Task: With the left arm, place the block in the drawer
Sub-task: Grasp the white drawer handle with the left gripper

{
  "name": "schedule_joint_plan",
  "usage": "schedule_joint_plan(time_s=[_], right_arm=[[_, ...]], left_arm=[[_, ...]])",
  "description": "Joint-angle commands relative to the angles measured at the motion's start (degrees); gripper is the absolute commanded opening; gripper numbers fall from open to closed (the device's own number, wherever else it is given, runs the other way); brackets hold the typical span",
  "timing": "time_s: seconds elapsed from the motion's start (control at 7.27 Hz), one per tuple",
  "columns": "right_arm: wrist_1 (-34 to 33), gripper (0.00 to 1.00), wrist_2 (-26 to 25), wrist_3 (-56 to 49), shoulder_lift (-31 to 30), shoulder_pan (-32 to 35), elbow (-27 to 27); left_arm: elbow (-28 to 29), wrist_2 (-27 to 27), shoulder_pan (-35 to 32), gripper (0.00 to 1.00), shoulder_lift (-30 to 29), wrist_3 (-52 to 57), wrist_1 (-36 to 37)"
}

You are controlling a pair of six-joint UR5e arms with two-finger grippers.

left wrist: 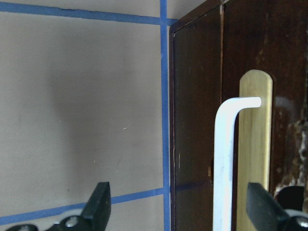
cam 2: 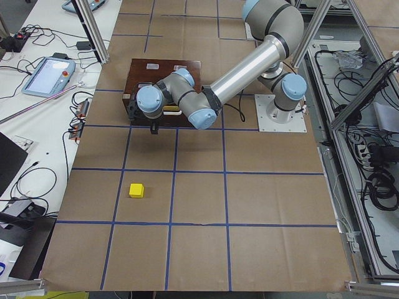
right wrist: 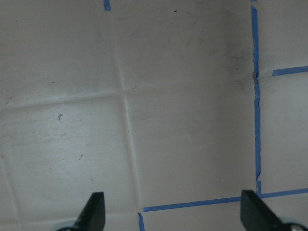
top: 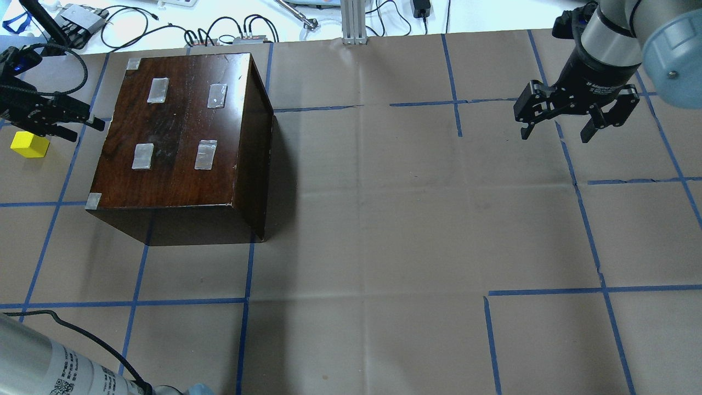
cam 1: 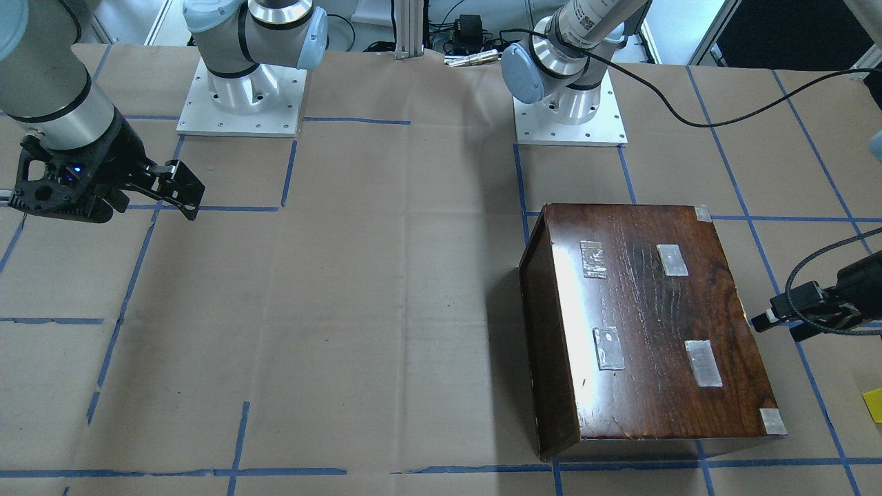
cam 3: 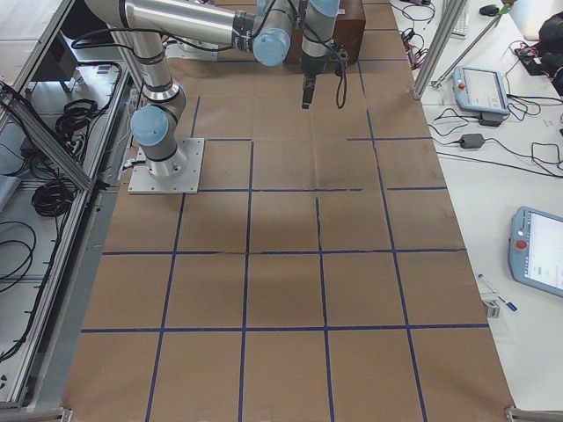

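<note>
The yellow block (top: 30,145) lies on the paper to the left of the dark-brown box (top: 181,126); it also shows in the exterior left view (cam 2: 136,190). My left gripper (top: 85,127) is open, level with the box's left face and just beyond the block. In the left wrist view the left gripper (left wrist: 180,214) faces the shut drawer's dark front (left wrist: 197,120). The metal pull (left wrist: 226,159) stands between the fingers, nearer the right one and untouched. My right gripper (top: 555,136) is open and empty, far right above bare paper.
The box fills the table's far left part. The left arm's black cable (cam 1: 654,89) trails across the paper near its base. Cables and devices (top: 219,33) lie beyond the far edge. Blue tape lines (top: 247,302) grid the brown paper.
</note>
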Motion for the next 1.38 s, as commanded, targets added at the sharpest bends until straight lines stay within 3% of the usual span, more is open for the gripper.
schedule_joint_plan(time_s=[0.0,1.24], right_arm=[[0.0,1.0,0.0,-0.1,0.0,0.0,0.0],[0.0,1.0,0.0,-0.1,0.0,0.0,0.0]], left_arm=[[-0.1,-0.2,-0.2,0.99,-0.5,-0.1,0.1],[-1.3,0.4,-0.3,0.98,-2.0,-0.1,0.8]])
